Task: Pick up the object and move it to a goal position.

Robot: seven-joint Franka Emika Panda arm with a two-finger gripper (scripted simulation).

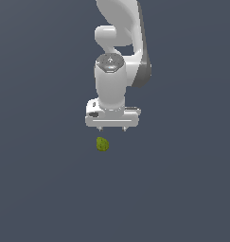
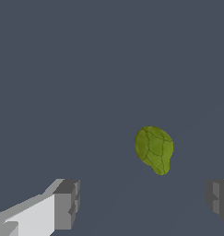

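The object (image 1: 102, 144) is a small olive-green, egg-shaped lump with a mottled surface, lying on the dark grey floor. My white gripper (image 1: 112, 128) hangs above it, slightly toward the exterior view's right, with only its short fingertips showing under the hand. In the wrist view the object (image 2: 154, 148) lies on the floor beyond the gripper (image 2: 143, 200), whose two grey fingers (image 2: 67, 203) stand wide apart with nothing between them. The gripper is open and not touching the object.
The white arm (image 1: 119, 42) rises behind the hand to the frame's top. A flat dark grey floor (image 1: 40, 189) fills the rest of both views.
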